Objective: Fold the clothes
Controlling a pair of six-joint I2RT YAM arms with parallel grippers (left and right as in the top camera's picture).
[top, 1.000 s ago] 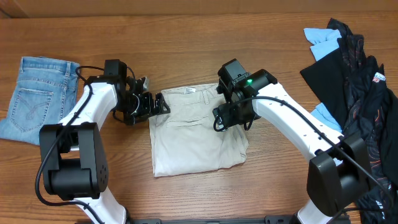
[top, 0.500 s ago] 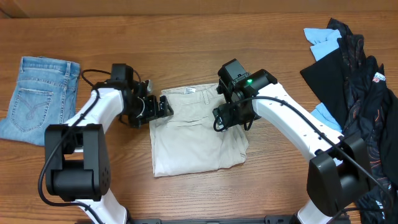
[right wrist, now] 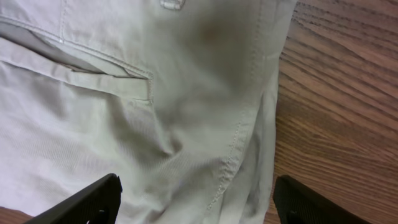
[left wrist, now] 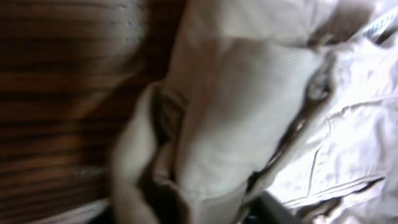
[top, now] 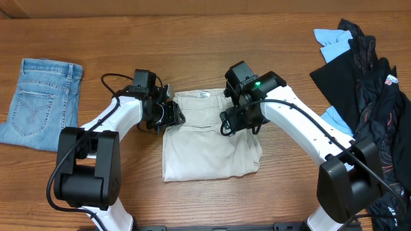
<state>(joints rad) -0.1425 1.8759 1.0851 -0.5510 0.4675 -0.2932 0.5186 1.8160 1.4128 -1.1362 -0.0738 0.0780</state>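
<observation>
The clothes (top: 212, 144), beige shorts, lie folded in the middle of the table with the waistband at the far end. My left gripper (top: 173, 117) is at their upper left edge. In the blurred left wrist view, a bunched fold of the clothes (left wrist: 249, 93) fills the space between the jaws of the left gripper (left wrist: 205, 211), which is closing on it. My right gripper (top: 239, 120) sits over the upper right part. Its fingers (right wrist: 87, 202) stand wide apart over the side seam of the clothes (right wrist: 155, 93), and the right gripper (right wrist: 202, 208) is open.
Smaller blue denim shorts (top: 40, 102) lie flat at the far left. A heap of black and light-blue garments (top: 366, 83) fills the right side of the wooden table (top: 192, 38).
My left gripper slid right onto the shorts' left edge and its jaws began closing on the cloth. That edge bunched and shifted right. The right arm has not moved.
</observation>
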